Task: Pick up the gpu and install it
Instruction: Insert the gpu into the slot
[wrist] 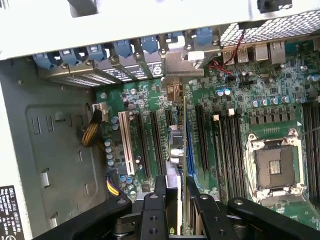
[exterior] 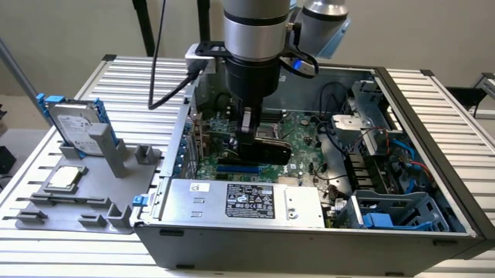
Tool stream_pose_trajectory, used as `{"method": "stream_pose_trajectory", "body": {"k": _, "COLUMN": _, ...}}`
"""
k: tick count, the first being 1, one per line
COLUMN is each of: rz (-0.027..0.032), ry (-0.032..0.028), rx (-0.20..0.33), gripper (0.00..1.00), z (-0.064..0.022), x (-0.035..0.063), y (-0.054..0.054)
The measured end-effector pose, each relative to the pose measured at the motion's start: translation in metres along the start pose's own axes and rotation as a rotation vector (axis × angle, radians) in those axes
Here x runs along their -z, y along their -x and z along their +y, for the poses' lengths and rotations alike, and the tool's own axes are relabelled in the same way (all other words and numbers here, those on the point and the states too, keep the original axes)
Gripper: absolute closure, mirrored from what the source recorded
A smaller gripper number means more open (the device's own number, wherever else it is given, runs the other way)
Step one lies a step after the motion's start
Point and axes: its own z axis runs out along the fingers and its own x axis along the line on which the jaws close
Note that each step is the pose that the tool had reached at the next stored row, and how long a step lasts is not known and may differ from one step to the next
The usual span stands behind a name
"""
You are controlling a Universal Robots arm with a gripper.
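Note:
The gpu stands on edge inside the open computer case, its black cooler side toward the camera in the exterior view. My gripper reaches straight down from above and is shut on the card's upper edge. In the wrist view the gpu appears edge-on between my two black fingers, right beside the blue expansion slot on the green motherboard. Its silver end bracket sits against the row of rear slot openings. I cannot tell whether the card's edge is seated in the slot.
On the exterior view's left, a grey holder carries a silver hard drive in a blue frame and a small square CPU chip. In the case are the power supply, the drive cage, cables and the bare CPU socket.

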Motion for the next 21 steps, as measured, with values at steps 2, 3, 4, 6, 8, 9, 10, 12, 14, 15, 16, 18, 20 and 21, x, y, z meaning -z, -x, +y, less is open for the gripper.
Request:
{"method": "stream_pose_trajectory", "body": {"k": 2, "rz": -0.0120, "ry": 0.0007, "rx": 0.028, "gripper": 0.73, "z": 0.0000, "x": -0.0007, "y": 0.000}}
{"method": "stream_pose_trajectory", "body": {"k": 3, "rz": -0.0201, "ry": 0.0014, "rx": 0.039, "gripper": 0.73, "z": 0.0000, "x": -0.0008, "y": 0.000}}
{"method": "stream_pose_trajectory", "body": {"k": 4, "rz": -0.0293, "ry": 0.0023, "rx": 0.047, "gripper": 0.73, "z": 0.0001, "x": -0.0010, "y": 0.000}}
{"method": "stream_pose_trajectory", "body": {"k": 6, "rz": -0.0387, "ry": 0.0033, "rx": 0.051, "gripper": 0.73, "z": 0.0010, "x": -0.0018, "y": 0.000}}
{"method": "stream_pose_trajectory", "body": {"k": 8, "rz": -0.0407, "ry": 0.0034, "rx": 0.052, "gripper": 0.73, "z": 0.0025, "x": -0.0034, "y": 0.000}}
{"method": "stream_pose_trajectory", "body": {"k": 9, "rz": -0.0405, "ry": 0.0036, "rx": 0.052, "gripper": 0.73, "z": 0.0037, "x": -0.0042, "y": 0.000}}
{"method": "stream_pose_trajectory", "body": {"k": 10, "rz": -0.0407, "ry": 0.0035, "rx": 0.052, "gripper": 0.73, "z": 0.0048, "x": -0.0053, "y": 0.000}}
{"method": "stream_pose_trajectory", "body": {"k": 12, "rz": -0.0410, "ry": 0.0036, "rx": 0.052, "gripper": 0.73, "z": 0.0078, "x": -0.0078, "y": -0.001}}
{"method": "stream_pose_trajectory", "body": {"k": 14, "rz": -0.0424, "ry": 0.0038, "rx": 0.052, "gripper": 0.73, "z": 0.0096, "x": -0.0100, "y": -0.001}}
{"method": "stream_pose_trajectory", "body": {"k": 15, "rz": -0.0437, "ry": 0.0039, "rx": 0.052, "gripper": 0.73, "z": 0.0105, "x": -0.0111, "y": -0.001}}
{"method": "stream_pose_trajectory", "body": {"k": 16, "rz": -0.0446, "ry": 0.0040, "rx": 0.052, "gripper": 0.73, "z": 0.0112, "x": -0.0120, "y": -0.001}}
{"method": "stream_pose_trajectory", "body": {"k": 18, "rz": -0.0459, "ry": 0.0042, "rx": 0.052, "gripper": 0.73, "z": 0.0120, "x": -0.0137, "y": -0.001}}
{"method": "stream_pose_trajectory", "body": {"k": 20, "rz": -0.0471, "ry": 0.0043, "rx": 0.052, "gripper": 0.73, "z": 0.0131, "x": -0.0158, "y": -0.001}}
{"method": "stream_pose_trajectory", "body": {"k": 21, "rz": -0.0475, "ry": 0.0043, "rx": 0.052, "gripper": 0.73, "z": 0.0137, "x": -0.0169, "y": -0.001}}
